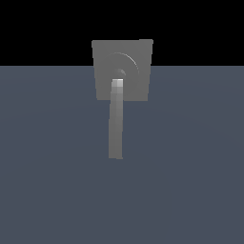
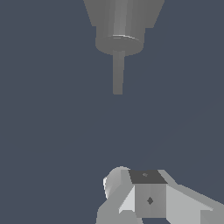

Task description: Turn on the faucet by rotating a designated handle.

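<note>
Where the exterior view looks across the flat blue-grey worktop (image 1: 190,181), the faucet (image 1: 138,55) sits in the upper centre of the frame: a matte grey square plate with a raised circular hub, its top edge crossing into the black band above. From the hub the handle (image 1: 116,124) runs as a long slim grey bar straight down the frame toward the centre, its squared tip ending just inside the lower half. No arm or gripper shows in this view.

Wrist view: the faucet (image 2: 151,13) fills the upper centre of the frame, the round hub below the plate, and the handle (image 2: 117,74) comes off it as a short-looking bar pointing down the frame, tip free over the bare worktop (image 2: 48,131). At the lower right of the frame sits the gripper (image 2: 144,197), seen only as blocky grey and white faces with a rounded pale part beside a dark-topped block. Its jaws touch nothing and hold nothing; they lie well apart from the handle tip. How wide they stand I cannot tell; fingertips are not distinguishable.
</note>
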